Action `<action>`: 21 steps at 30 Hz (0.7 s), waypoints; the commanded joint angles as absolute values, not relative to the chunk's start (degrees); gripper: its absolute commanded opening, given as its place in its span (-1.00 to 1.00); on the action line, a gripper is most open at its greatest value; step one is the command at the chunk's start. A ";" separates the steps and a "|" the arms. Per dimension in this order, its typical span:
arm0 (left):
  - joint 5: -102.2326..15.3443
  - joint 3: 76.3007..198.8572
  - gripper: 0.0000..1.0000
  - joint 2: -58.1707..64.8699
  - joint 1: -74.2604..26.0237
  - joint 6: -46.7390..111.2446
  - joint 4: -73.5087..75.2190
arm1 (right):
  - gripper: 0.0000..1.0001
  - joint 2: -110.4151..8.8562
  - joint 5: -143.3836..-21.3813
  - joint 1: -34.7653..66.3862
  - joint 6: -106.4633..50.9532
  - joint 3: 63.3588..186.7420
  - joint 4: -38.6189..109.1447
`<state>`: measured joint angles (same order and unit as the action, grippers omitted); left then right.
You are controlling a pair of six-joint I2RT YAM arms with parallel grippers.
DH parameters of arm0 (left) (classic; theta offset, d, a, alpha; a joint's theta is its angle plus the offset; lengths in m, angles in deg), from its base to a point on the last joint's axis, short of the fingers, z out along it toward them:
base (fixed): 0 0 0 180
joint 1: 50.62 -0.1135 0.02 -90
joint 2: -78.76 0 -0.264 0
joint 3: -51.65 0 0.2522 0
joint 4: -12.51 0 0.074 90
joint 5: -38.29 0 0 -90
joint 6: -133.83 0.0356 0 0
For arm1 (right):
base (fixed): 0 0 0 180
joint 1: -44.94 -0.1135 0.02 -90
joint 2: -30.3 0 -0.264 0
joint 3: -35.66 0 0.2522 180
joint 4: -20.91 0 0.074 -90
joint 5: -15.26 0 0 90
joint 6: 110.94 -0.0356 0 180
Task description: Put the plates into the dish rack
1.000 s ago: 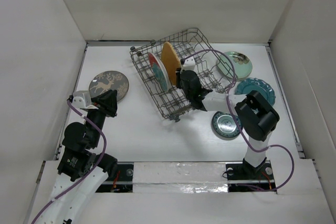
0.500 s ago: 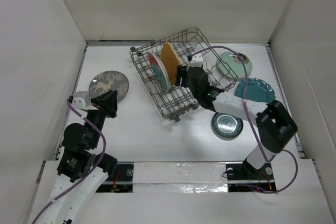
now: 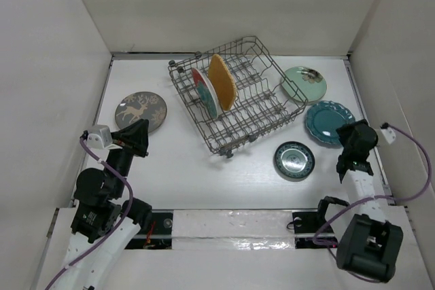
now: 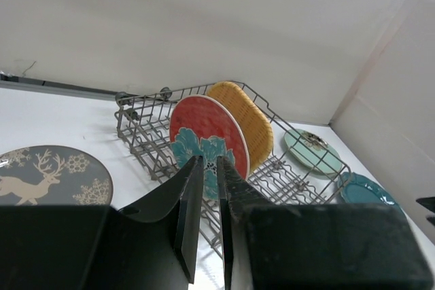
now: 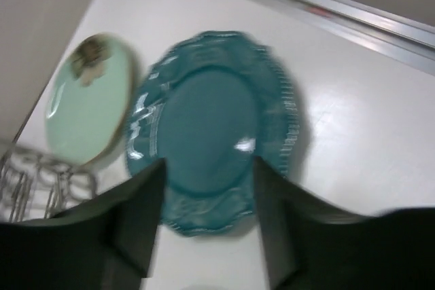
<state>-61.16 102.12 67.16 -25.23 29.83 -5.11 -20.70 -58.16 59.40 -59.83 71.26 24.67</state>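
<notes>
The dish rack stands tilted at mid-table with the red flowered plate and the yellow woven plate upright in it. The pale mint plate, teal scalloped plate, small dark ringed plate and grey deer plate lie flat on the table. My right gripper is open and empty just near of the teal plate, jaws spread before its near rim. My left gripper is slightly open and empty, just near of the deer plate.
White walls enclose the table on the left, far and right sides. In the left wrist view, the rack holds the red plate and the yellow plate. The mint plate lies beside the teal one.
My right arm has swung out of the rack and back to the right, now facing the teal plate. My left gripper has drawn slightly toward the near edge.
</notes>
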 commanded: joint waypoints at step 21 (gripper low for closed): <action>-60.67 101.97 -0.53 68.91 -25.31 29.24 -2.83 | -0.20 -57.41 -97.60 81.41 -80.70 67.35 -8.31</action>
